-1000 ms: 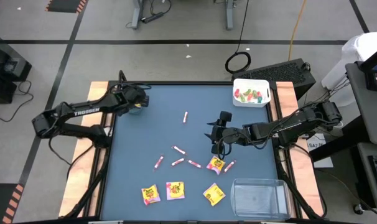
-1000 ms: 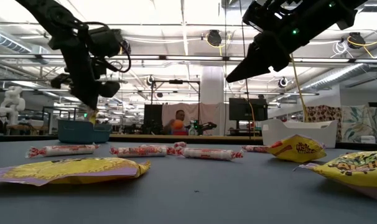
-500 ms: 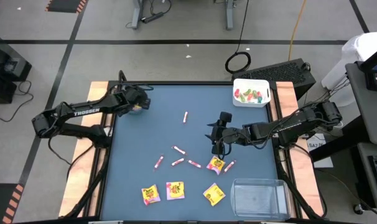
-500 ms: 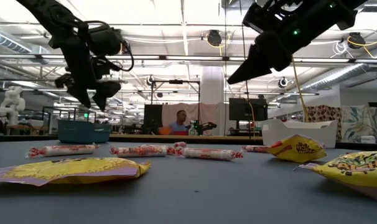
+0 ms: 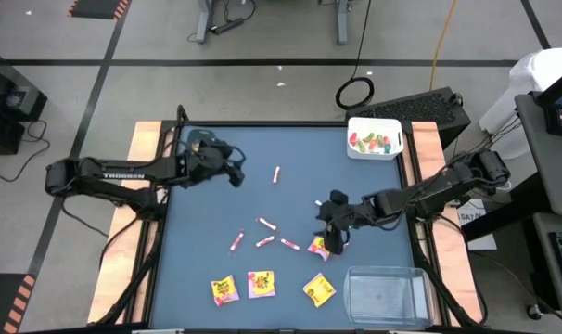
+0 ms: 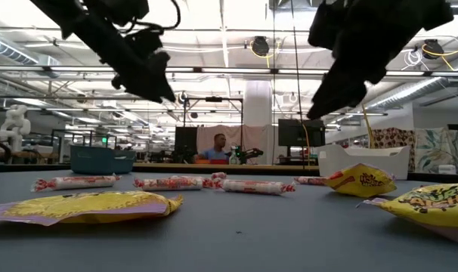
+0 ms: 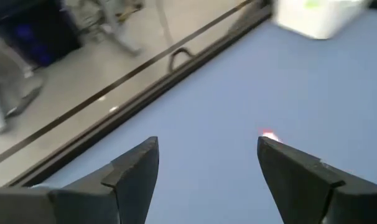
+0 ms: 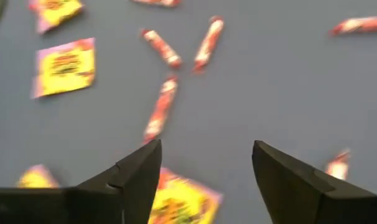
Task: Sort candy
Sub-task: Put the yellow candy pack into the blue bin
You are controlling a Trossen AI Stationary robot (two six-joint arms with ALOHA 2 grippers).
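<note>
The candy lies scattered on the blue table (image 5: 207, 213). Several pink-white sticks (image 5: 265, 224) lie mid-table, with one stick (image 5: 276, 173) farther back. Three yellow packets (image 5: 261, 284) lie near the front edge. A fourth packet (image 5: 321, 247) lies just under my right gripper (image 5: 335, 243), which hangs open above it; the right wrist view shows that packet (image 8: 182, 202) below the open fingers (image 8: 207, 144). My left gripper (image 5: 235, 174) is open above bare table, right of the teal bin (image 5: 199, 139), and faces the far stick (image 7: 267, 134). Both grippers hold nothing.
A white bin (image 5: 375, 137) with green and red pieces stands at the far right corner. A clear bin (image 5: 385, 295) stands at the near right corner. The stretch of table between the teal bin and the sticks is bare. A person sits in the room beyond the table (image 6: 216, 146).
My left gripper has opened above the teal bin, then risen and swung toward the table's middle, tipping up. My right gripper has rolled and gone toward the near edge, down over the yellow packet. The candy on the table has stayed where it was.
</note>
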